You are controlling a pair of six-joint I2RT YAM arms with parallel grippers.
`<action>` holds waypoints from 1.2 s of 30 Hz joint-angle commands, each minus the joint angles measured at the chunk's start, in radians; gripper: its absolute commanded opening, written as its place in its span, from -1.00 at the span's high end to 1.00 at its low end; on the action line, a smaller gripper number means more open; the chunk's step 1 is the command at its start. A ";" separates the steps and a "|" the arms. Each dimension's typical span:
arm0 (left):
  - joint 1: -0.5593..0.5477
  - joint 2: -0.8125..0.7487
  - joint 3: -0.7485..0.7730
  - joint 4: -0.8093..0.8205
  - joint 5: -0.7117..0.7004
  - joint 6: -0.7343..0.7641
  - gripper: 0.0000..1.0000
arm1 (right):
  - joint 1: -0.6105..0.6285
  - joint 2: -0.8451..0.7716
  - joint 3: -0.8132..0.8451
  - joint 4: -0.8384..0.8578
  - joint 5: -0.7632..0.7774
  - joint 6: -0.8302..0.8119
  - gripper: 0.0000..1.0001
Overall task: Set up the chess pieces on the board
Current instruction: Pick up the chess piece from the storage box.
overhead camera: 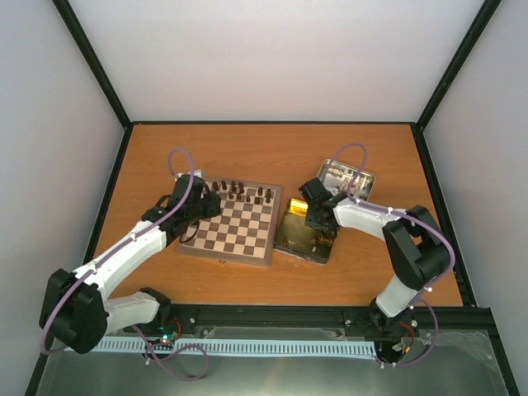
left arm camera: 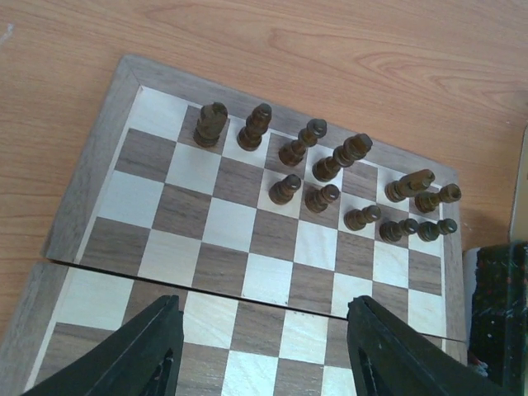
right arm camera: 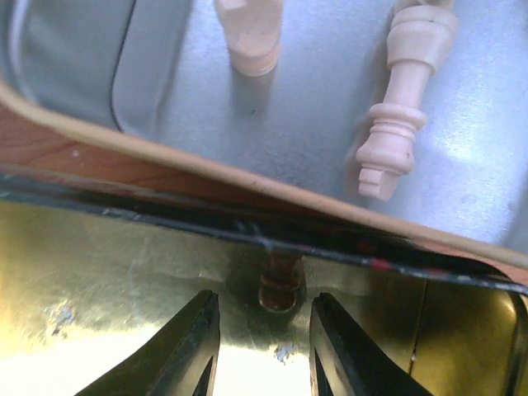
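My left fingers: spread wide in my left gripper (left arm camera: 264,304), nothing between them, hanging over the near left part of the board.
Left arm: from above it reaches in from the near left, with the gripper over the board's left side.
Board (left arm camera: 206,223): flat on the wooden table (overhead camera: 272,140), about the middle, turned a little. A seam runs across it just ahead of my left fingertips.
Dark chess pieces (left arm camera: 330,196): upright, bunched on the two far rows. Most crowd toward the right of my left wrist view, and two stand apart further left on the last row. The near rows are bare squares.
Gold-lined tin (overhead camera: 304,231): just beside the board's right edge, open side up.
My right fingers: apart in my right gripper (right arm camera: 264,297), low inside the gold tin and pointing at its far wall.
Brown piece (right arm camera: 279,285): one small dark figurine against that far wall, in line with the gap between my right fingertips. I see gold on both sides of it, so I am not pinching it. Whether it stands or leans I cannot tell.
Silver tin (right arm camera: 313,107): past the gold tin's wall, further back on the table.
Cream pieces (right arm camera: 404,107): two lie in the silver tin, one cut off by the top edge of the view.
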 commanded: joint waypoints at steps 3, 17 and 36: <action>0.006 -0.017 -0.023 0.024 0.070 -0.030 -0.10 | -0.008 0.043 0.006 0.068 0.087 0.087 0.42; 0.006 -0.050 -0.048 0.035 0.127 -0.015 -0.02 | -0.003 -0.021 0.033 -0.009 0.017 0.052 0.94; 0.006 -0.150 -0.207 0.174 0.299 -0.074 -0.09 | 0.220 0.079 0.396 -0.462 -0.635 -0.187 0.92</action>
